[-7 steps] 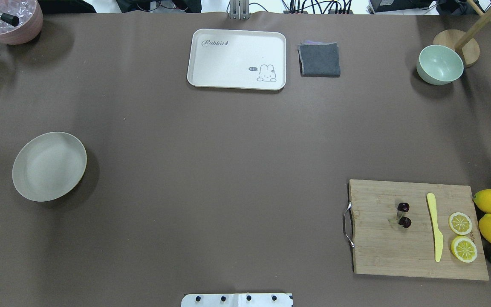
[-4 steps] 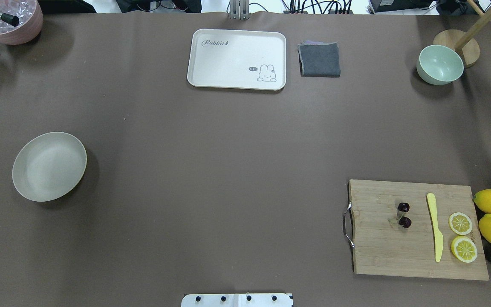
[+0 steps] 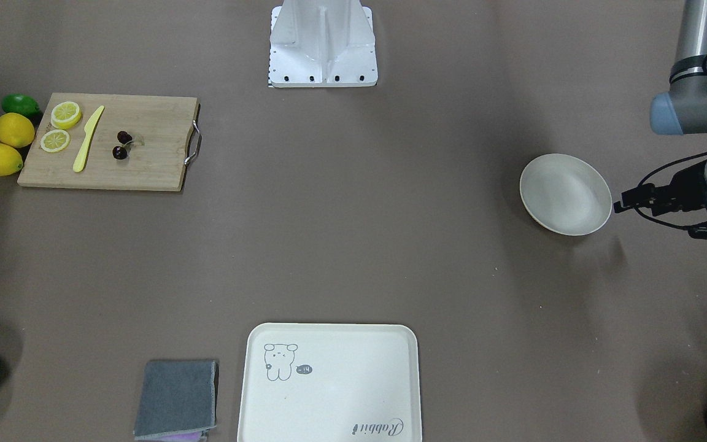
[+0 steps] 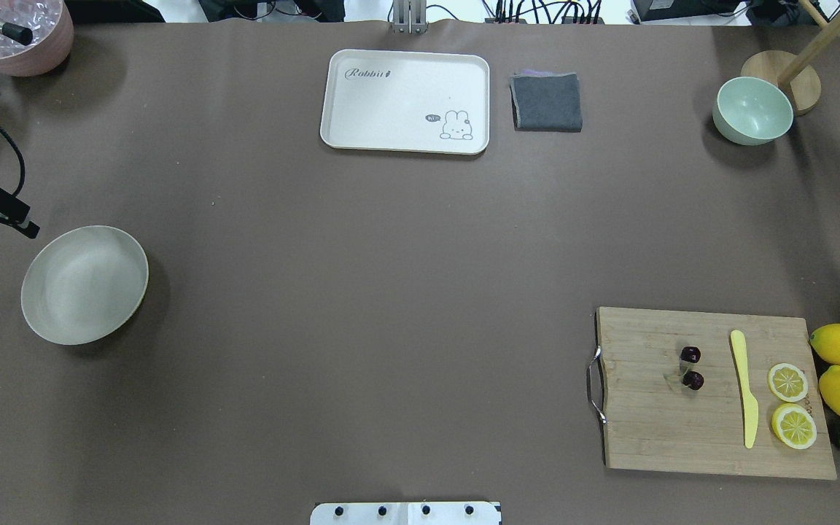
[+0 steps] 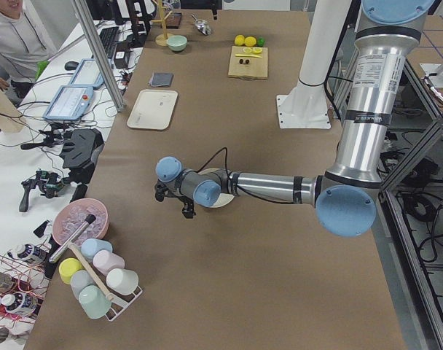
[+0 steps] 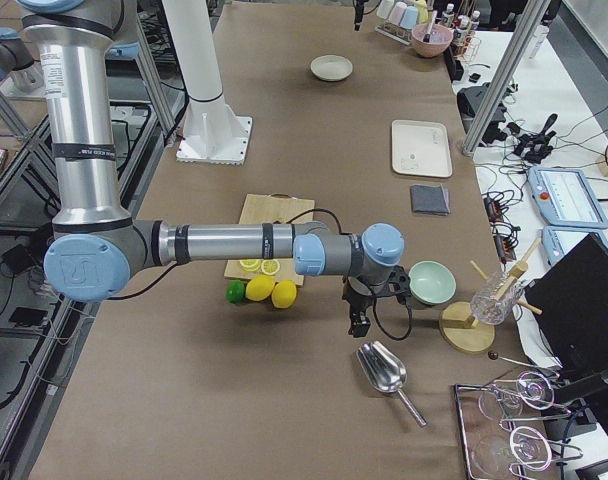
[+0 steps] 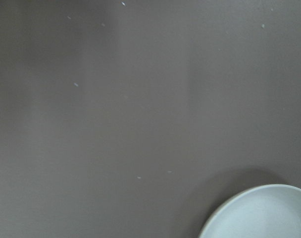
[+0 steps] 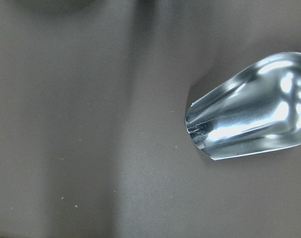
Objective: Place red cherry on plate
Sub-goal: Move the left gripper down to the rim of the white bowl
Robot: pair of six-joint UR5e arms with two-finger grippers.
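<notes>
We see the red cherry (image 4: 693,379) lying on the wooden board (image 4: 668,437), at robot's right side, btw. the board's metal handle and the yellow knife (image 4: 744,386). The plate (image 4: 84,284) is well apart, on left side. The left gripper (image 4: 4,215) hovers just beside the plate; claw open. The right gripper (image 6: 359,320) hangs near a metal scoop (image 6: 382,368); its claw is also open.

Cutting board (image 4: 653,430) at 4 o'clock carries yellow knife (image 4: 745,386), lemon slices (image 4: 787,382); rabbit tray (image 4: 391,102), grey cloth (image 4: 547,102) at 12.
</notes>
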